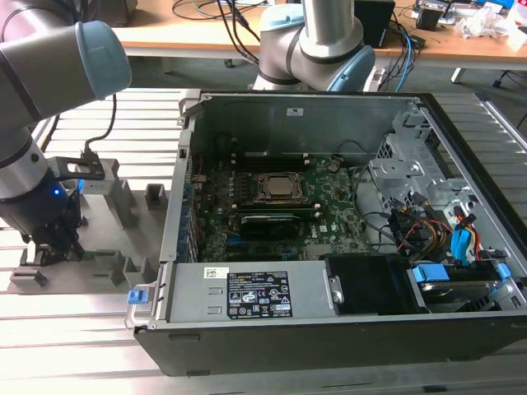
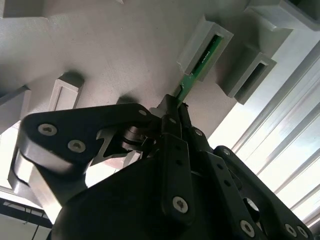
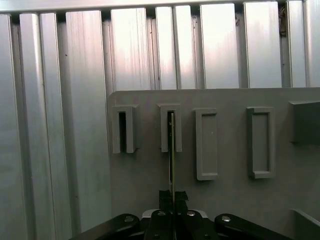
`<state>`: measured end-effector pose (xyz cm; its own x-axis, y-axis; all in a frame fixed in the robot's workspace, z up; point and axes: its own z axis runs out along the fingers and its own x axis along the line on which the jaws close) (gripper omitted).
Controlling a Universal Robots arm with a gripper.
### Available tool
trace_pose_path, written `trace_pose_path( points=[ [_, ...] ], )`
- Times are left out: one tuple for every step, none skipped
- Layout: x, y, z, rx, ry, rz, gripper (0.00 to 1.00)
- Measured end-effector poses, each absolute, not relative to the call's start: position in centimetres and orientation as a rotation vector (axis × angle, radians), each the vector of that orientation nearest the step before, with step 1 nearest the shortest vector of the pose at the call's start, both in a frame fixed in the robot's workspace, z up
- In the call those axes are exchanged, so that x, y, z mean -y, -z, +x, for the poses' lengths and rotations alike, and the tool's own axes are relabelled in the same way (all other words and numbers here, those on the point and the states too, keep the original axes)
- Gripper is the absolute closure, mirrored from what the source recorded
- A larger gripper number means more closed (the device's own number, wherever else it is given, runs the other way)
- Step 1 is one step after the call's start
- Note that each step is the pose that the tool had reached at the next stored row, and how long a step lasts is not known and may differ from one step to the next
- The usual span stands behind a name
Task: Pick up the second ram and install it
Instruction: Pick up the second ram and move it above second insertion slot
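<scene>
The second ram (image 2: 199,61) is a thin green stick whose far end sits in a grey slotted fixture block (image 2: 202,40). In the first wrist view I see the ram (image 3: 171,150) edge-on, running from its slot block (image 3: 170,127) back to my gripper (image 3: 172,196). The gripper (image 2: 176,106) is shut on the near end of the stick, with black fingers (image 2: 167,111) pressed on both faces. In the exterior view the gripper (image 1: 56,243) is down at the grey fixture plate (image 1: 107,267), at the exterior view's left of the open computer case (image 1: 329,329).
The case holds the green motherboard (image 1: 329,197) with the square CPU socket (image 1: 282,188), a power supply (image 1: 247,295) and drive cables (image 1: 445,230). More grey fixture blocks (image 3: 206,144) stand beside the ram's slot. A second arm's base (image 1: 317,41) stands behind the case. Ribbed aluminium table (image 3: 60,100) surrounds the plate.
</scene>
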<state>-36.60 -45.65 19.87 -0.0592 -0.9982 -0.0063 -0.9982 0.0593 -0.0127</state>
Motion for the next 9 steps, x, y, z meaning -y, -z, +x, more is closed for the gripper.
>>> trace_pose_path(
  points=[
    [45.6, -19.9, -36.6, -2.276, 0.009, -2.145, 0.86],
    [45.7, -19.9, -36.6, -2.276, 0.009, -2.145, 0.86],
    [45.7, -20.0, -36.6, -2.277, 0.009, -2.145, 0.86],
    [45.7, -20.2, -36.6, -2.276, 0.009, -2.145, 0.86],
    [45.6, -20.4, -36.6, -2.276, 0.009, -2.145, 0.86],
    [45.6, -20.5, -36.6, -2.276, 0.009, -2.145, 0.86],
    [45.6, -20.7, -36.6, -2.276, 0.009, -2.145, 0.86],
    [45.6, -20.8, -36.6, -2.276, 0.009, -2.145, 0.86],
    [45.6, -21.0, -36.6, -2.276, 0.009, -2.145, 0.86]
  ],
)
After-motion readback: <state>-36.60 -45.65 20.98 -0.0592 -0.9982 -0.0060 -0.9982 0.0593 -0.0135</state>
